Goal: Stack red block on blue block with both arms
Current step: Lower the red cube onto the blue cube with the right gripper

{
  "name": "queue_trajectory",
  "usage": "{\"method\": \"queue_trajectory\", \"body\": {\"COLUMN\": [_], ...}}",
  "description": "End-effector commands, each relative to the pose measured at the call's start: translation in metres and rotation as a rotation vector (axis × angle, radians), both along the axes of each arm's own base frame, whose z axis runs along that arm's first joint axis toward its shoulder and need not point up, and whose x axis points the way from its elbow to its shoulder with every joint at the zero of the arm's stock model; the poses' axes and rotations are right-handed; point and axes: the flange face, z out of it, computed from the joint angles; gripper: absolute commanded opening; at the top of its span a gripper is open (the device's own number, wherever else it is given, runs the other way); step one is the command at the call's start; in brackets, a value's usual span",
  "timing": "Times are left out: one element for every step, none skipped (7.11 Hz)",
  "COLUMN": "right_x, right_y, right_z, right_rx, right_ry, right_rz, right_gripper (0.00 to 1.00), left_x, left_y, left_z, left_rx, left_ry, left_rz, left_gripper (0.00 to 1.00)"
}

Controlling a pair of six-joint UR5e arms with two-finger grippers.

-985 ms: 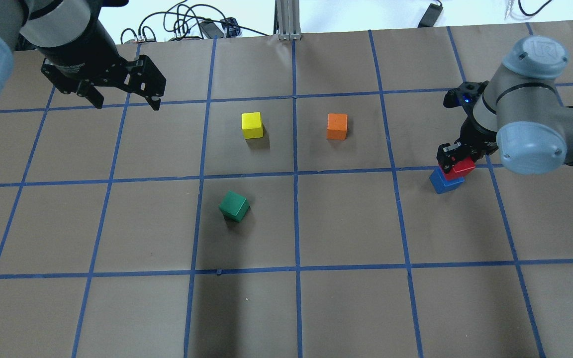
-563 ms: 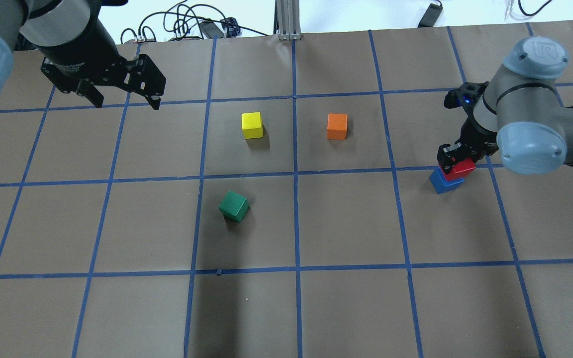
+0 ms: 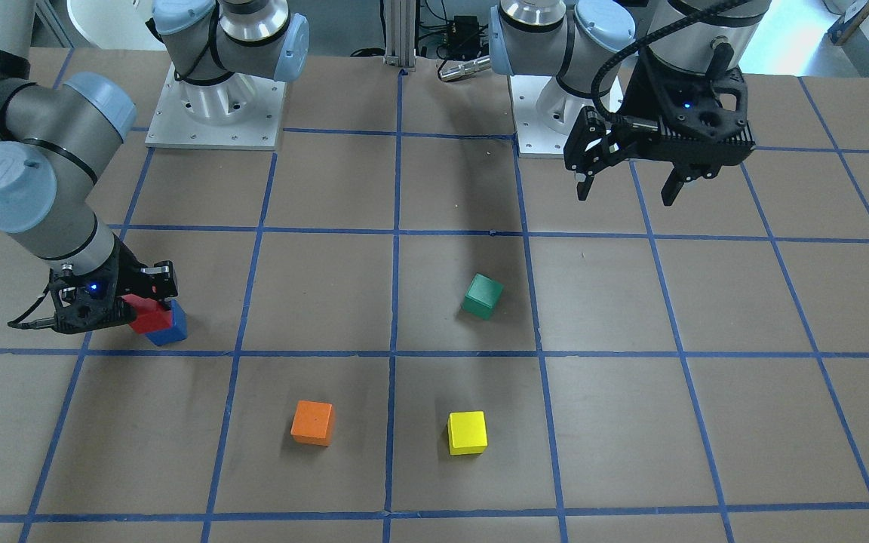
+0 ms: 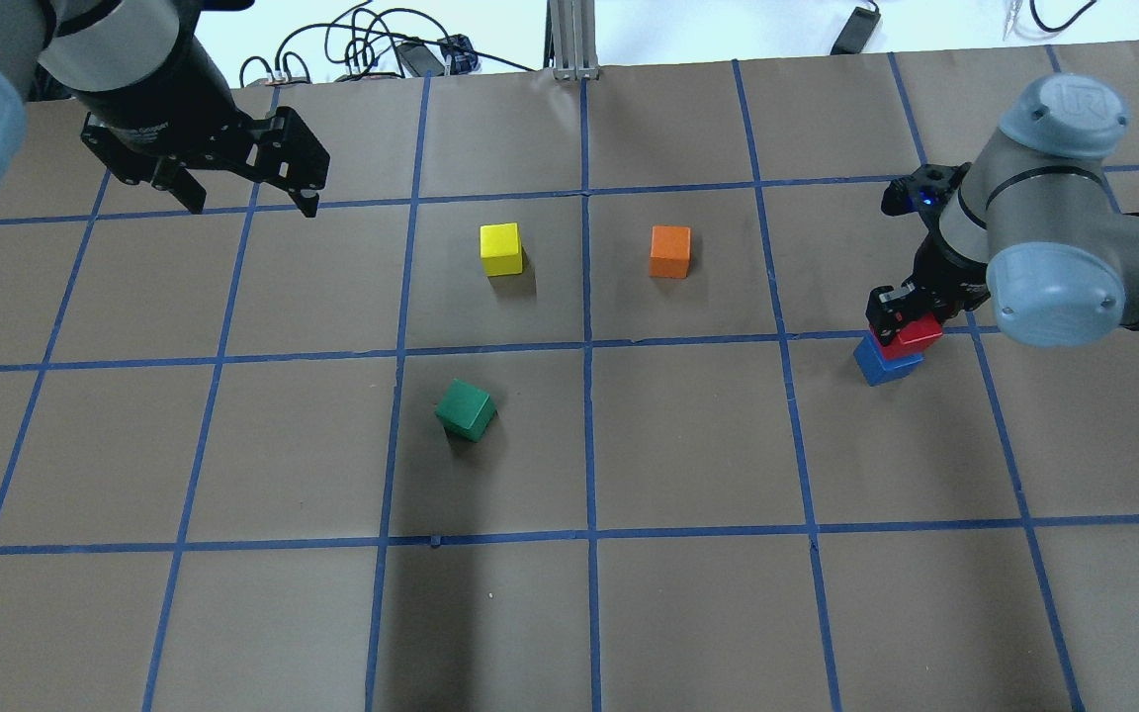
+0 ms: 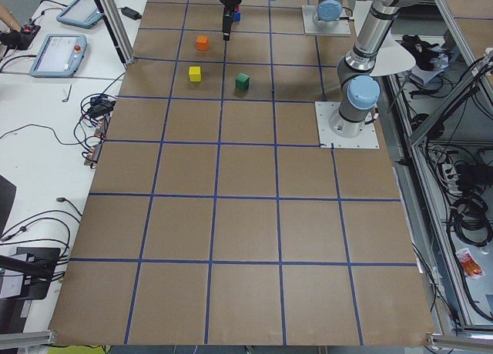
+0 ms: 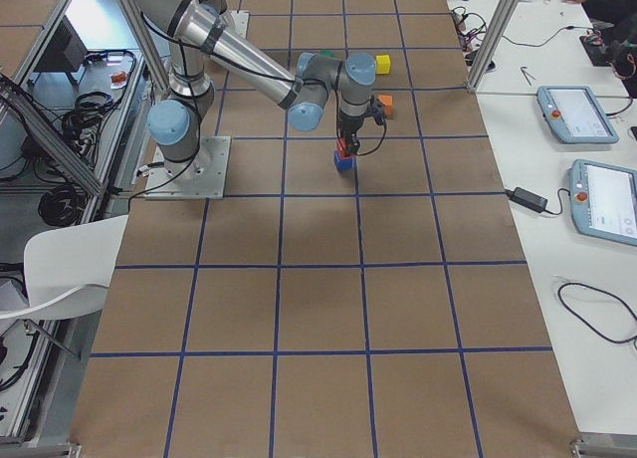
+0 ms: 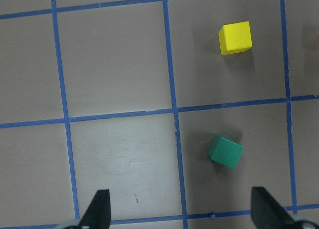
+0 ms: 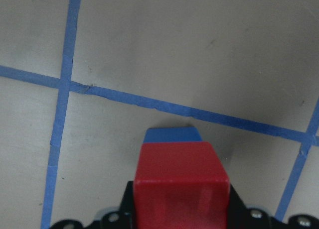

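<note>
Worktop (image 4: 688, 445) view: right claw (image 4: 901, 318) clamped on red block (image 4: 918, 336), hiding most of blue block (image 4: 884, 364) beneath. Left claw (image 4: 253, 203) spread wide, far from red block.

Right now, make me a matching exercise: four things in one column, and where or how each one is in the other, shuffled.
1 red block
2 green block
3 left gripper
4 yellow block

A open, empty
B alone, roughly square to the grid lines
C over the blue block, in the right gripper
D alone, askew to the grid lines

Pairs: 1-C, 2-D, 3-A, 4-B
</note>
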Motion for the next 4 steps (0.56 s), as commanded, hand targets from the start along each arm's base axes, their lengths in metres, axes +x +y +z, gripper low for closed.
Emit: {"method": "queue_trajectory", "body": {"right_x": [-0.0001, -0.0006, -0.0008, -0.0015], "right_y": [-0.0012, -0.0027, -0.0022, -0.0023], "right_z": [-0.0003, 0.0012, 0.0006, -0.0001], "right_rx": [-0.006, -0.020, -0.018, -0.017], "right_ry": [0.000, 0.005, 0.007, 0.013], "right_rz": [0.001, 0.001, 0.001, 0.000], "right_gripper": [0.54, 0.58, 0.58, 0.73], "left_x": [0.0000, 0.0000, 0.0000, 0.0000], "left_y": [-0.0007, 0.0000, -0.0006, -0.0006], "left_z": [-0.0002, -0.0010, -0.0010, -0.0010], "left_rx": [-0.001, 0.001, 0.001, 0.001], "left_ry": [0.000, 0.000, 0.000, 0.000], "left_rz": [0.000, 0.000, 0.001, 0.001], "left_gripper": [1.00, 1.00, 1.00, 1.00]}}
